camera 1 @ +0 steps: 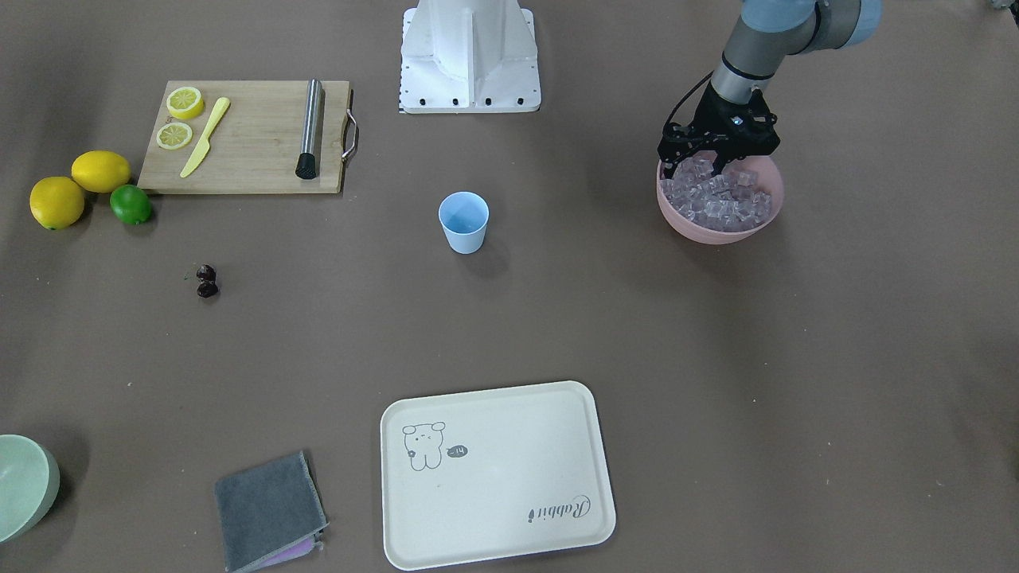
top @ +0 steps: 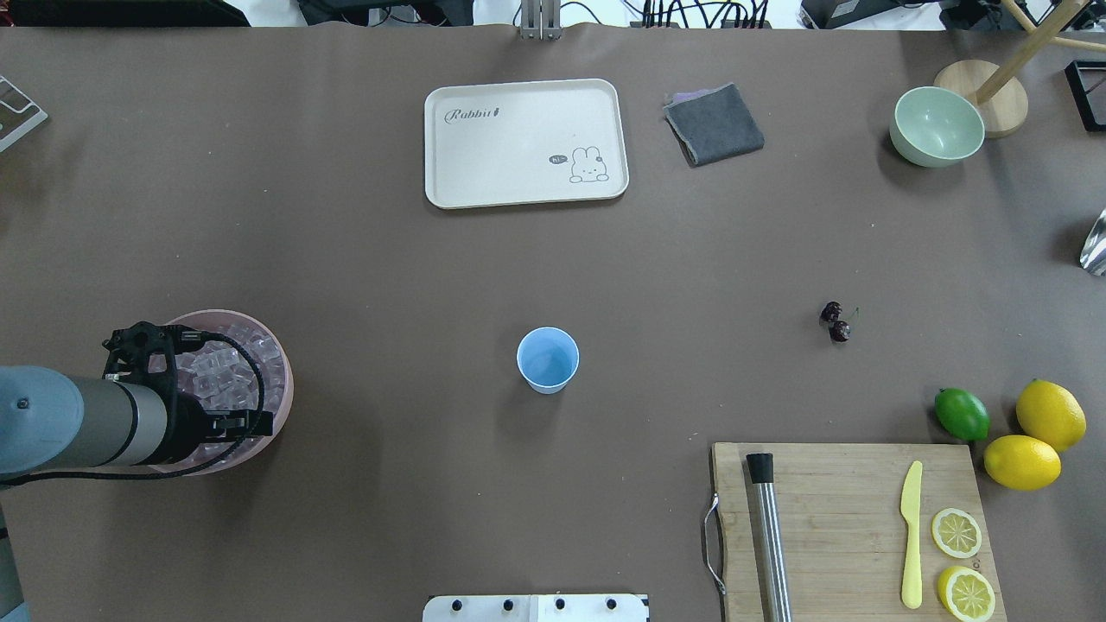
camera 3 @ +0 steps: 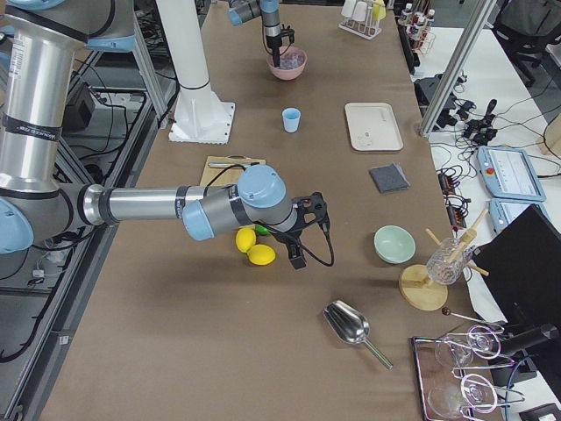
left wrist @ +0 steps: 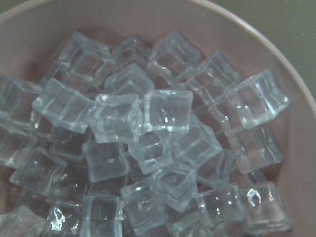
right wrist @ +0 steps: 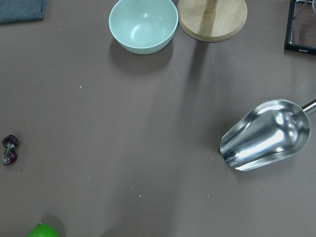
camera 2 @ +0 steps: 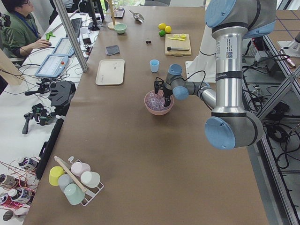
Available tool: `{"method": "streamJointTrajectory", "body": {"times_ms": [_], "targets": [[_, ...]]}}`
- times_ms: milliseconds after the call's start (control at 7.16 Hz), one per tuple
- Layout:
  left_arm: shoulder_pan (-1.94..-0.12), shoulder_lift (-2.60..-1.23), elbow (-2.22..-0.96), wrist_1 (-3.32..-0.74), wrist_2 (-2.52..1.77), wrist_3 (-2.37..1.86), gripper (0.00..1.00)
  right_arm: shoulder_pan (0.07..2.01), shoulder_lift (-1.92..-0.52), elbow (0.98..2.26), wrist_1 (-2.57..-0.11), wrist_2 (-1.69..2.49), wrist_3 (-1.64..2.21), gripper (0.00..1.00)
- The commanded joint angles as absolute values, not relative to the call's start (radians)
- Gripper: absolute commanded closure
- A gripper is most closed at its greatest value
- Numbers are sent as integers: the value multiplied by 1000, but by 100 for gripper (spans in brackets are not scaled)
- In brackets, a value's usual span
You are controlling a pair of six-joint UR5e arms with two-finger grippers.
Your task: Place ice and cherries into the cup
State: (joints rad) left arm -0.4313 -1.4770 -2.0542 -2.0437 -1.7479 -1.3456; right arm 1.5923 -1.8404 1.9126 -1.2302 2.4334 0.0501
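fetching ice (left wrist: 148, 123) looks like the current step: left hand (camera 1: 695, 171) hangs spread wide, seemingly empty, just over the cubes in the bowl (camera 1: 716, 235). next, pinch one and carry it to the cup (camera 1: 463, 223), well away. right hand (camera 3: 300, 250): cannot tell.
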Motion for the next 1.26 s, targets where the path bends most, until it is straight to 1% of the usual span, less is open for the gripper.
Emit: {"method": "streamJointTrajectory", "body": {"times_ms": [0,140,419,838,978,1117], "targets": [[-433,-1471,-2054,-2045,-1752,-1293,42,1592,-1839,1913,-1230,2433,51,0],[-433,-1470,-2056,-2045,-1753,-1292,42,1592,-1839,1913,-1230,2431,51,0],[-433,-1468,-2056,-2045,-1753,-1292,46,1592,-1839,1913,-1230,2431,52,0],[-466,-1471,-2063,-2042,-1797,-1281,66,1592,-1839,1913,-1230,2431,52,0],[-509,-1474,-2063,-2040,-1837,-1261,68,1592,-1839,1914,-1230,2431,52,0],[-515,-1476,-2063,-2040,-1839,-1255,73,1592,-1839,1919,-1230,2431,54,0]]}}
